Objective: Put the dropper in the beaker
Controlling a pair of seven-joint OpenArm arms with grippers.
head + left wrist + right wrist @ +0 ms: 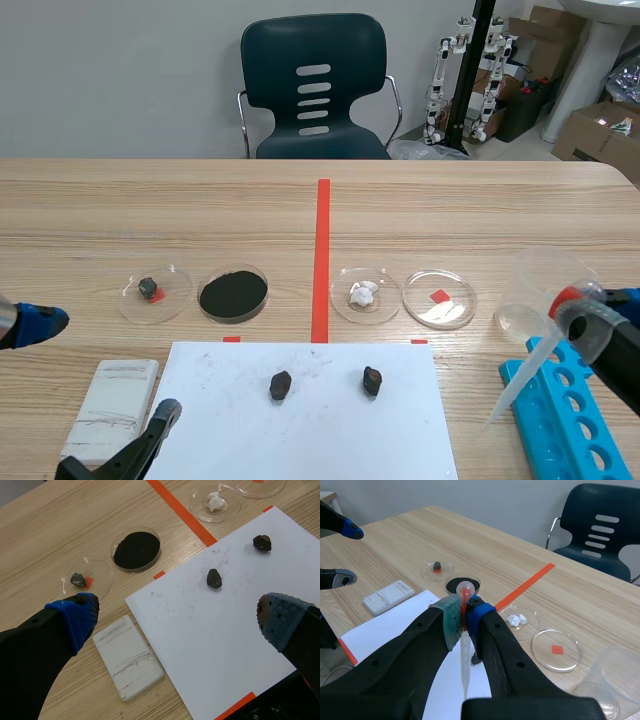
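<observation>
Wood table [450,200]: R gripper [464,617] is pinching dropper [465,662] near its bulb, tip hanging down just beside beaker [545,290], not yet in; L gripper [175,617] is sitting idle w/ fingers spread.

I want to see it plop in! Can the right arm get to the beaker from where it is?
Probably yes. The right gripper, shut on the dropper, is close beside the beaker, whose open top faces up with nothing between them.
</observation>
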